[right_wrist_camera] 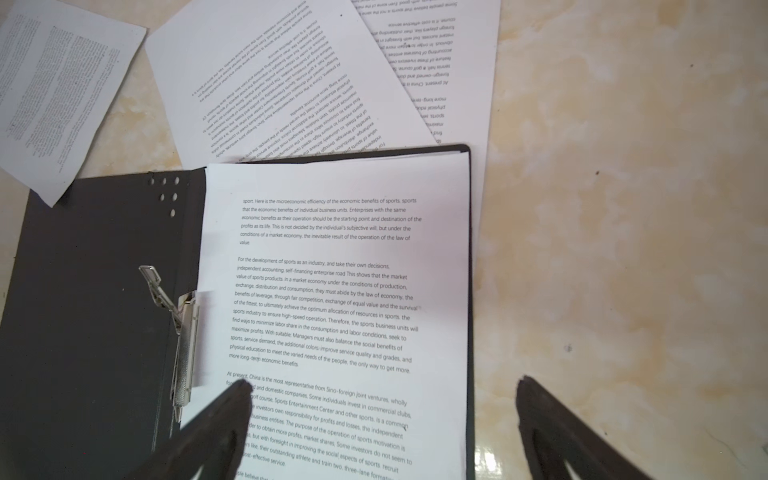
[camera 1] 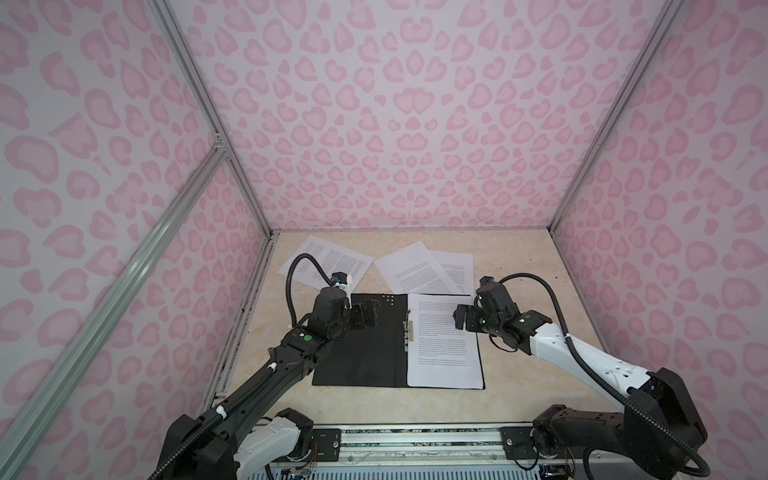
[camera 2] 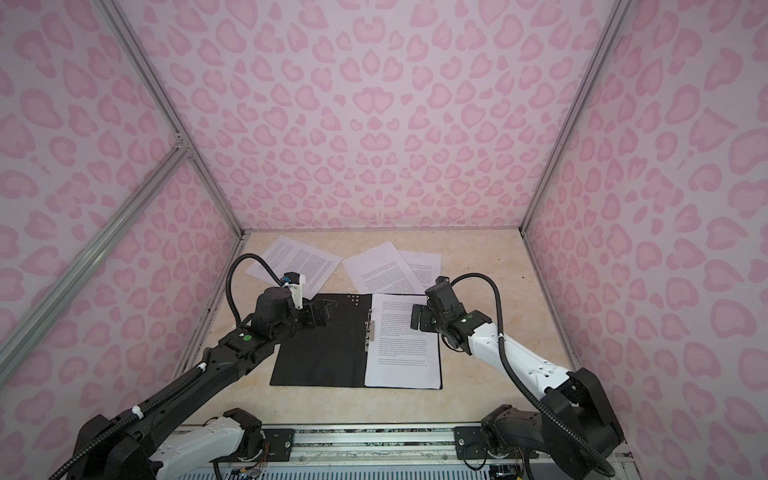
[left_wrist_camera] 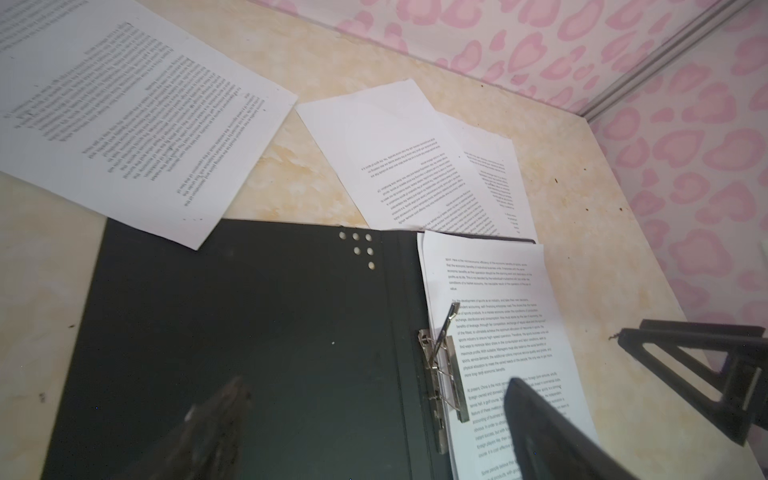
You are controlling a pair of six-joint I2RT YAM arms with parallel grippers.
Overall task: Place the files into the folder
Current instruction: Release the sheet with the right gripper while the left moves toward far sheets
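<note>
Lying open on the surface (camera 1: 519,374), the folder (camera 1: 357,353) carries a small stack of printed sheets (camera 1: 440,357) on its right half, beside the metal clip (camera 1: 408,330). The left gripper (camera 1: 365,313) hangs over the bare left cover, jaws spread and empty. The right gripper (camera 1: 463,320) hovers at the stack's right edge, jaws wide, holding nothing. Beyond the folder lie a lone file (camera 1: 328,259) at far left and two overlapping files (camera 1: 415,268).

Pink-spotted walls (camera 1: 395,124) framed by aluminium struts (camera 1: 199,104) enclose a beige marbled tabletop (camera 1: 511,386) on three sides.
</note>
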